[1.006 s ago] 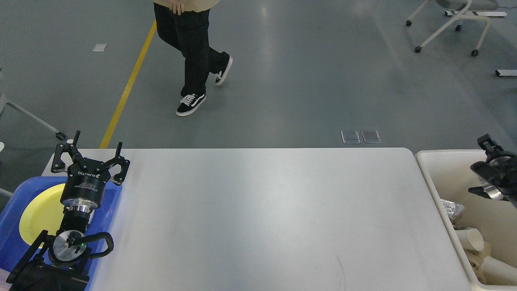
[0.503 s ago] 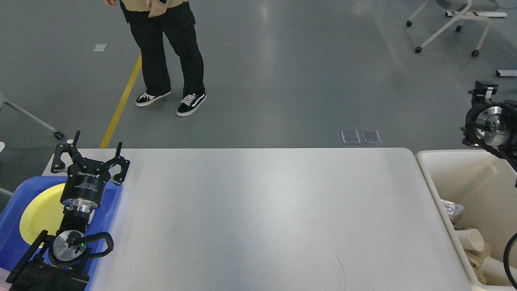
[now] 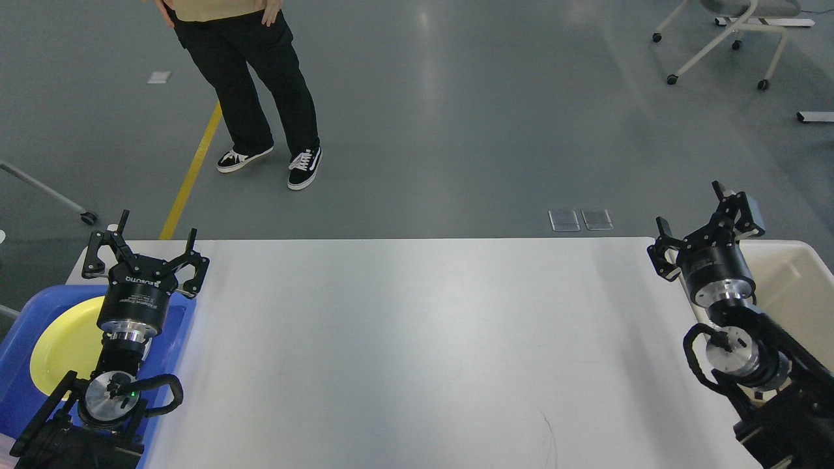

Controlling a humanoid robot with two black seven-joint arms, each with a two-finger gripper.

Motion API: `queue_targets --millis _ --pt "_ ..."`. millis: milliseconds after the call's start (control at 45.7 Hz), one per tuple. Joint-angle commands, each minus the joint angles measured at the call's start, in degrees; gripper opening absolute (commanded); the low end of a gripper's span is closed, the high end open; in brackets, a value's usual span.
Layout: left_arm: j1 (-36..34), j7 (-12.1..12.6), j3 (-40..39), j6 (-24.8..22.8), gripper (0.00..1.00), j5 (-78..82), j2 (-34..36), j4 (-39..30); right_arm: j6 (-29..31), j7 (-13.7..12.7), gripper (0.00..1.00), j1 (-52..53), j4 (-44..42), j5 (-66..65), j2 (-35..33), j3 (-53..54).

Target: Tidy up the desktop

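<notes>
The white desktop [image 3: 417,339] fills the middle of the head view and bears nothing between my arms. My left gripper [image 3: 146,251] is open and empty, held above the far left corner, over the blue tray [image 3: 182,339]. My right gripper [image 3: 707,225] is open and empty, held above the far right corner beside the cream-white bin [image 3: 791,280].
A yellow plate [image 3: 62,342] lies in the blue tray at the left edge. The bin stands off the table's right end, largely hidden by my right arm. A person [image 3: 251,91] stands on the floor beyond the table's far left. A wheeled chair [image 3: 723,39] is at the far right.
My right arm has swung from over the bin to above the table's far right corner, gripper pointing away. The person has stepped left. My left arm has not moved.
</notes>
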Motion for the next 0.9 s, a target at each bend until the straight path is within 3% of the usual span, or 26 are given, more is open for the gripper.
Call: queue_targets --millis 0,175,875 --pt "0.0 0.0 0.0 0.1 0.96 0.0 0.0 0.0 1.2 2.2 1.00 -3.6 -1.0 -2.5 3.6 1.3" --pt "0.0 0.0 0.0 0.1 0.96 0.0 0.0 0.0 3.8 1.9 1.00 -3.6 -2.0 -0.8 3.9 1.4" --pt "0.0 0.1 0.0 0.1 0.96 0.0 0.0 0.0 3.7 2.1 1.00 -3.8 -1.7 -0.2 6.1 1.4"
